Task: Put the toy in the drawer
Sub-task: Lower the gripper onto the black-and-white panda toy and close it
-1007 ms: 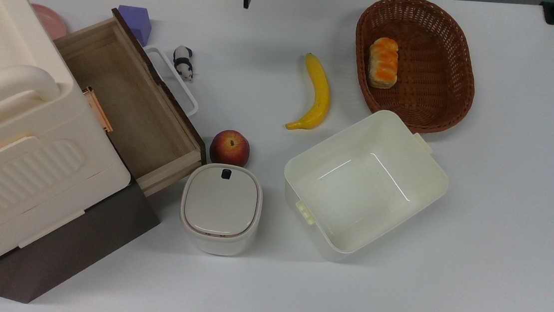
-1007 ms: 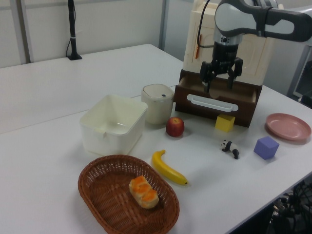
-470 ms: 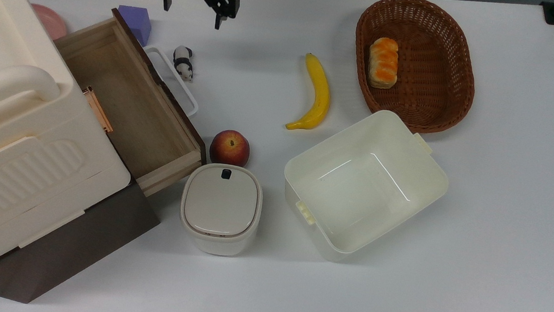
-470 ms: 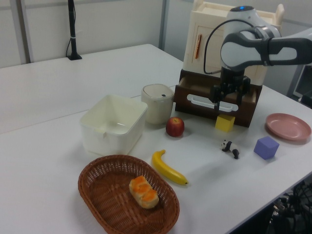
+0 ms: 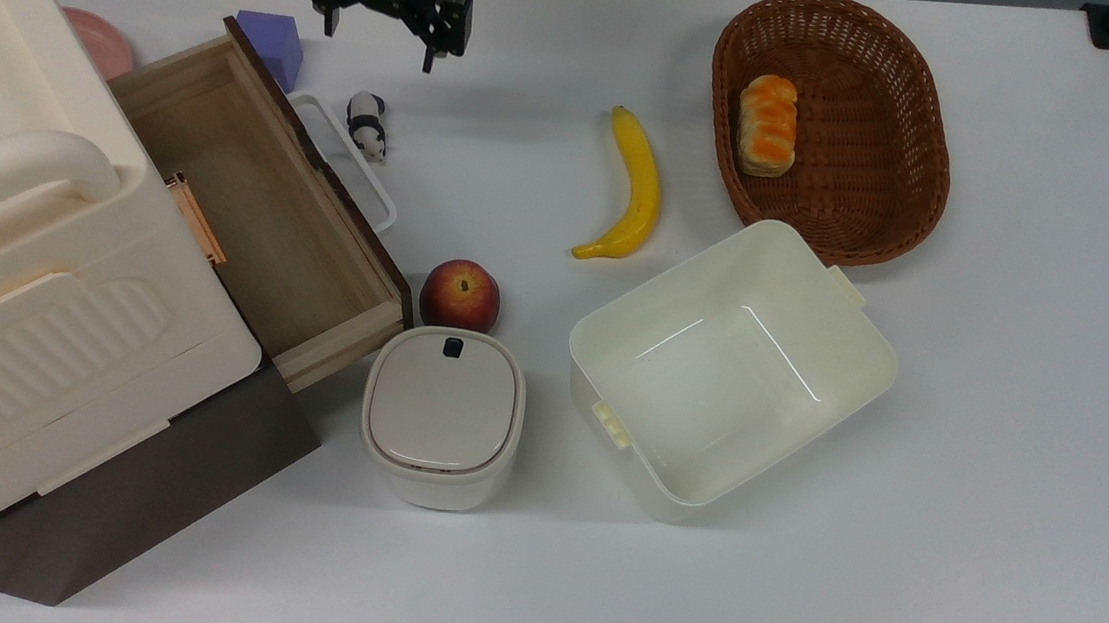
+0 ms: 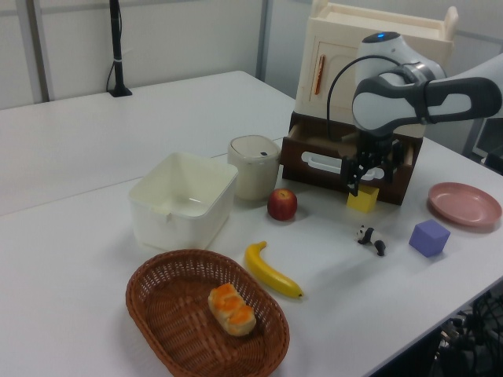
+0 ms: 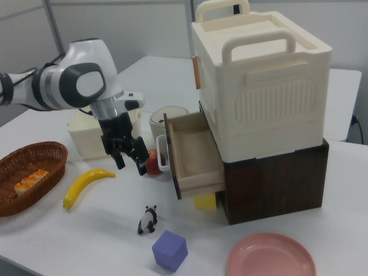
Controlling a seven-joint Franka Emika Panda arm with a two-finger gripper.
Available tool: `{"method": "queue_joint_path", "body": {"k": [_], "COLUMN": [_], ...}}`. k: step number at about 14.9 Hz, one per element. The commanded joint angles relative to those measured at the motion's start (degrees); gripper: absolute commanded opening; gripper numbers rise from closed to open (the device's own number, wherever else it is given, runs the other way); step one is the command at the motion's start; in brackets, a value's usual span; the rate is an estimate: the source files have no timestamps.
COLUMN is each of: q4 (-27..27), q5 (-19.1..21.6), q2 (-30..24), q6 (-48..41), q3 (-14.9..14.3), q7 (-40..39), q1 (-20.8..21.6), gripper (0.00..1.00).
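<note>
One toy: panda figurine (image 5: 367, 124) upper left of top view, on worktop (image 5: 1009, 391), just beside drawer (image 5: 253, 195) handle.
Gripper: (image 5: 379, 23) above, jaws spread, empty.
Handling: likely light, rigid; pinch across its body.

A broad white desk (image 5: 1005, 441) carries everything. At the top view's left stands a dark brown cabinet base (image 5: 126, 505) with a cream plastic carry-box (image 5: 25, 285) stacked on it and a long light-wood drawer (image 5: 262, 216) pulled open. Just beside the drawer's white loop handle lies a tiny black-and-white panda toy (image 5: 367, 123). Near it sit a purple cube (image 5: 272, 44) and a pink round plate (image 5: 96, 41). A red apple (image 5: 460, 294) touches a small lidded cream bin (image 5: 442, 415). Toward the top view's right lie a yellow banana (image 5: 630, 188), an empty cream plastic tub (image 5: 735, 368) and a brown wicker basket (image 5: 912, 182). A yellow cube (image 6: 362, 198) rests under the drawer.
</note>
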Motion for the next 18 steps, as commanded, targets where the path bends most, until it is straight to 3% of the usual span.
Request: {"method": "queue_joint_path", "body": {"k": [1, 10, 13, 18], "q4": [-1.2, -9.4, -10.0, -11.9], "q5": [-1.2, -1.0, 0.0, 0.9], "q2": [2.1, 3.7, 3.7, 3.7], "q6": [3.6, 18.8, 21.7, 22.1], "q3": [-0.7, -1.1, -4.6, -6.8], "q7": [0.8, 0.9, 1.1, 0.1], "q1": [0.8, -0.7, -0.7, -0.7], "gripper": [1.0, 1.0, 1.0, 1.0]}}
